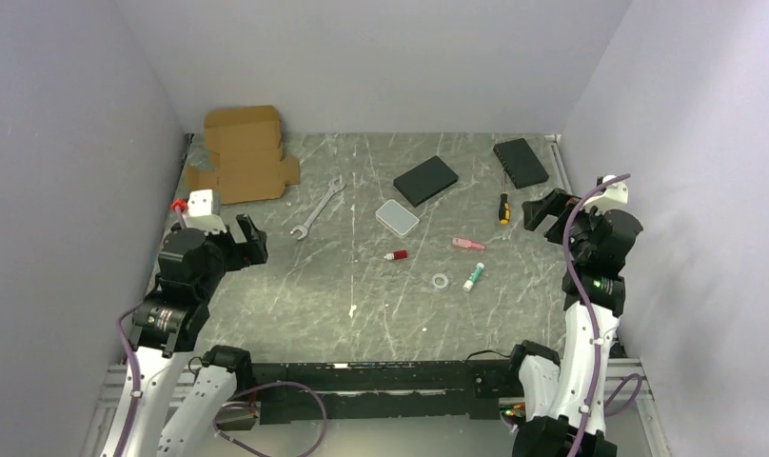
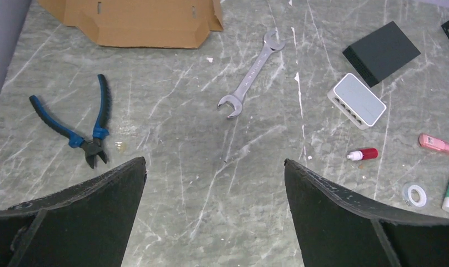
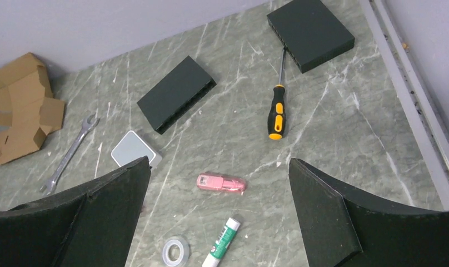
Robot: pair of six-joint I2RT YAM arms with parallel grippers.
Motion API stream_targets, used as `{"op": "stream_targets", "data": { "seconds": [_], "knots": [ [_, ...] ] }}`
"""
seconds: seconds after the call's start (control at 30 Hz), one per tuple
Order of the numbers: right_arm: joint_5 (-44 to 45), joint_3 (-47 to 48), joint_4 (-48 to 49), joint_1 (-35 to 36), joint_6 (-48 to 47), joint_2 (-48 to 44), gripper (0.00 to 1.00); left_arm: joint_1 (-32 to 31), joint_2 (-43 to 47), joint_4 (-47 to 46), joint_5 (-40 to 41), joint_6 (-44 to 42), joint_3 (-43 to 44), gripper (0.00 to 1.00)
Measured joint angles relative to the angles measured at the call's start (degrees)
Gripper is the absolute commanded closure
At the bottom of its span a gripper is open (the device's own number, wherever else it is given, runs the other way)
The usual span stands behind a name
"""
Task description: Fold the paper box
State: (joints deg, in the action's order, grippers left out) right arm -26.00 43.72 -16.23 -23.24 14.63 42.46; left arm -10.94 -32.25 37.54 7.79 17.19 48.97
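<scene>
Two grippers: left gripper (image 2: 214, 162) and right gripper (image 3: 219, 162), each with jaws spread wide and nothing between them, both above the table (image 1: 381, 305).
Pliers: blue-handled pliers (image 2: 72, 119) lie flat, left of the combination wrench (image 2: 250, 75) and nearer to the left gripper than it is.
Wrench: lies flat on a diagonal, ahead of the left gripper and slightly to its right. It touches nothing.
Paper box: the paper box (image 1: 243, 152) is a flat, unfolded brown die-cut sheet with its flaps out. It lies beyond and to the left of the wrench, near it but apart.
Box axis: appears to run near-to-far, with the widest flaps at the end closest to the wrench.
Bearing from left gripper: ahead and a little left, past the pliers.
Bearing from right gripper: far to the left, beyond the wrench and well apart.
Nearer arm: left, clearly.
Judgement: folding has not begun. The left arm should reach forward over the pliers to the box's near edge.
</scene>
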Motion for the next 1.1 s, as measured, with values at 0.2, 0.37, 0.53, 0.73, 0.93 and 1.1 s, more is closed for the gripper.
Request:
{"op": "stream_targets", "data": {
  "seconds": [0.2, 0.37, 0.53, 0.73, 0.93, 1.1],
  "knots": [
    [-1.9, -0.74, 0.96, -0.35, 0.11, -0.15, 0.0, 0.04, -1.95, 0.46, -2.12, 0.04, 0.02, 0.01],
    [-8.96, -2.93, 2.38, -0.31, -3.98, -0.76, 0.0, 0.04, -4.15, 1.03, -4.24, 0.04, 0.07, 0.01],
    [-19.71, -4.59, 1.27, 0.98, -14.91, -2.08, 0.0, 0.13, -6.78, 1.11, -5.95, 0.24, 0.37, 0.01],
    [-28.59, -4.59, -5.22, 3.19, -28.65, -1.92, 0.0, 0.7, -15.43, -0.52, -13.38, 2.89, 3.04, 0.01],
    [-26.95, -4.59, -8.79, 5.62, -33.97, 0.11, 0.0, 2.67, -33.0, -5.6, -21.84, 6.84, 11.04, 0.01],
    [-25.51, -4.59, -9.86, 7.61, -35.65, 0.17, 0.0, 5.73, -45.55, -6.38, -24.55, 8.57, 19.32, 0.01]
  ]
}}
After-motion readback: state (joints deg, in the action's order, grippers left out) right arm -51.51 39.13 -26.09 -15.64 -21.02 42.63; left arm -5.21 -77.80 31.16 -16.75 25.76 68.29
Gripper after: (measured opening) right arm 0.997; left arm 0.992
